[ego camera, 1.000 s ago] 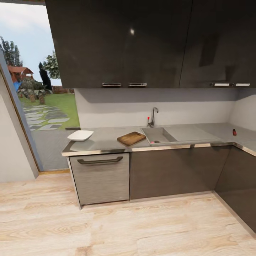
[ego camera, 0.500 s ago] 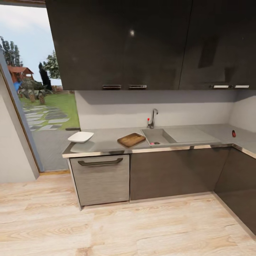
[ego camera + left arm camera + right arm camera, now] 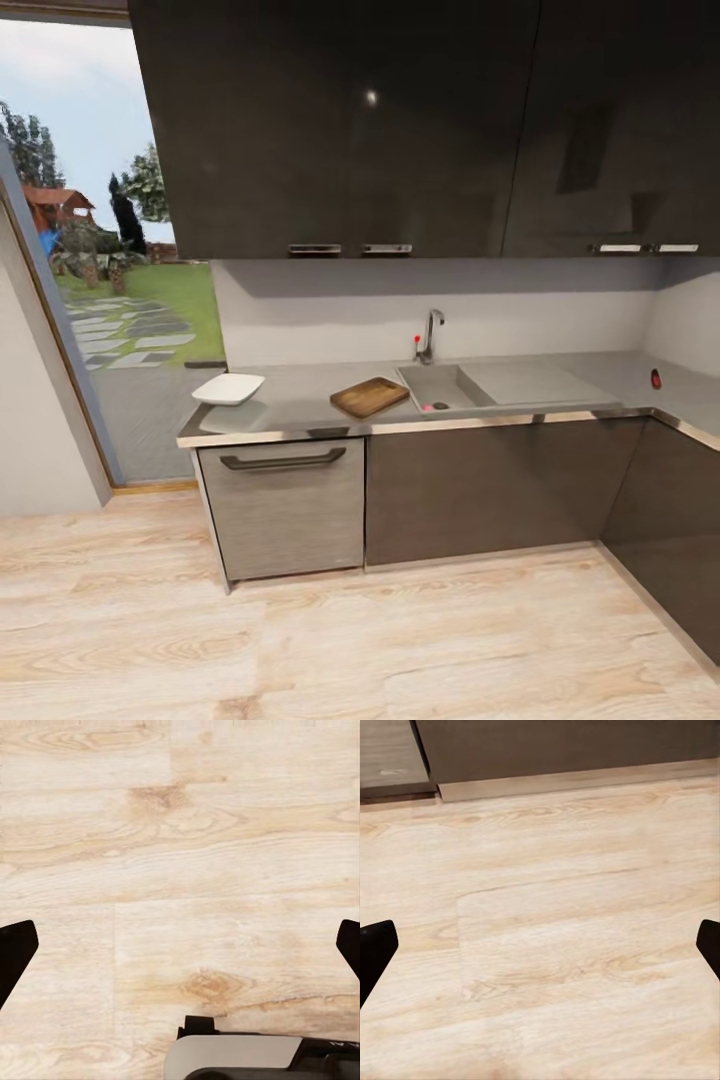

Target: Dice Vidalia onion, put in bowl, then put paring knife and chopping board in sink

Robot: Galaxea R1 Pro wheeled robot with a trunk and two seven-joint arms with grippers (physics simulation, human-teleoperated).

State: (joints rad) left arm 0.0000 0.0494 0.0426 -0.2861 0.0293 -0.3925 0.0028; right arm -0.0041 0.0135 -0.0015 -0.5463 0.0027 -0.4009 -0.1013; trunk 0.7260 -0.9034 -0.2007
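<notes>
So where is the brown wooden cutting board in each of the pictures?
Head view: the chopping board lies on the countertop, between the bowl and the sink.
Left wrist view: not in it; the wooden floor lies under the wide-apart fingertips.
Right wrist view: not in it; wooden floor and a cabinet base.
Shared landmark: the pale wooden floor.

You face dark upper cabinets (image 3: 400, 120) over a pale grey backsplash (image 3: 430, 300). Below them run dark base cabinets (image 3: 490, 490), with a lighter drawer front (image 3: 283, 510) at their left end. Left of that, a window (image 3: 100, 250) shows lawn, stepping stones and trees. Light wood floor (image 3: 330, 640) lies before the cabinets.
</notes>
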